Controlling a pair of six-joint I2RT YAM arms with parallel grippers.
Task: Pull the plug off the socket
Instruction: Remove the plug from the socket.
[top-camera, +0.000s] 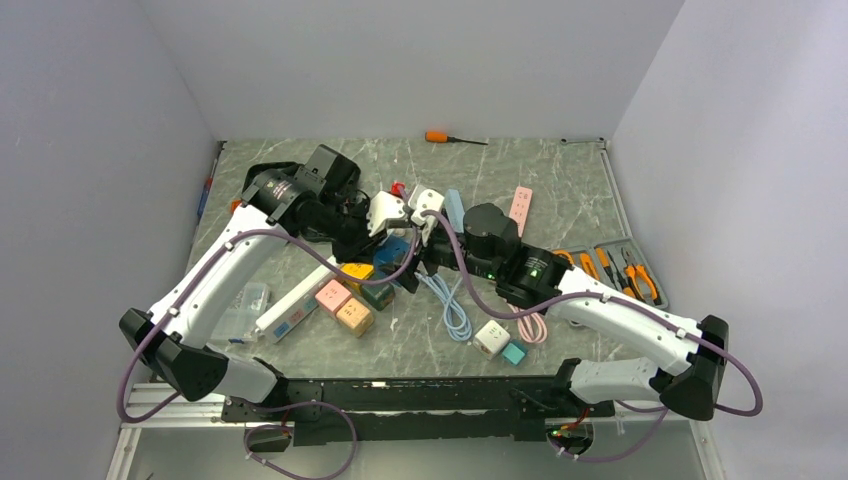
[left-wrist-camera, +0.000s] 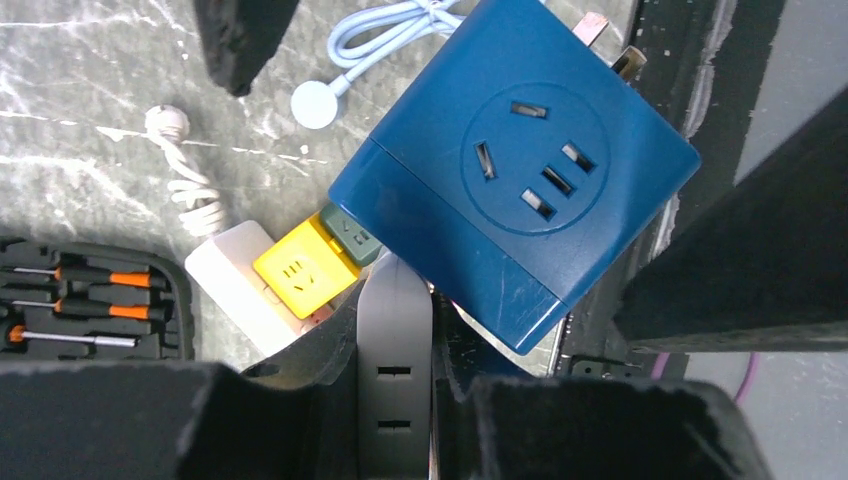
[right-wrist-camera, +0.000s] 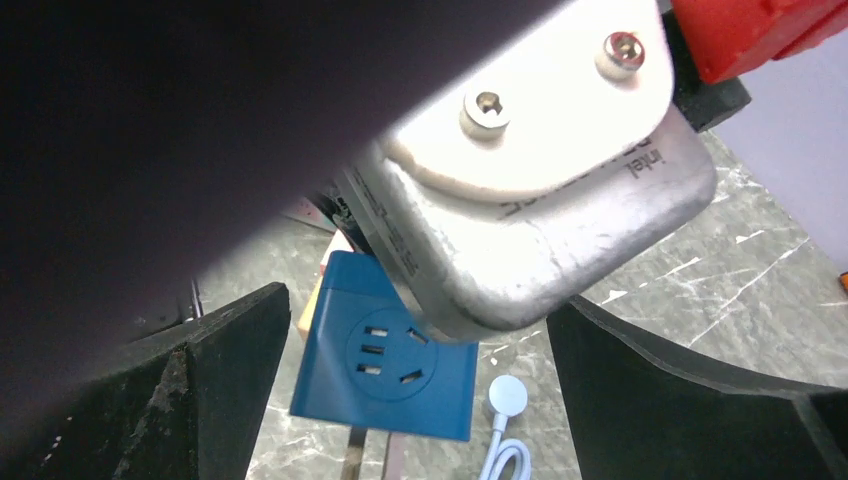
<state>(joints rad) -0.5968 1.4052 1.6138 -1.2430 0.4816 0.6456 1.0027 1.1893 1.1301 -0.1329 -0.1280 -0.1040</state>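
Both arms reach in over the table's middle toward the far edge, wrists nearly meeting above the blue socket cube (left-wrist-camera: 515, 165). The left gripper (top-camera: 385, 235) and right gripper (top-camera: 425, 245) are crowded together; the left is nearly closed, the right wide open. A tool tray (top-camera: 655, 290) by the right edge holds orange-handled pliers (top-camera: 640, 278).
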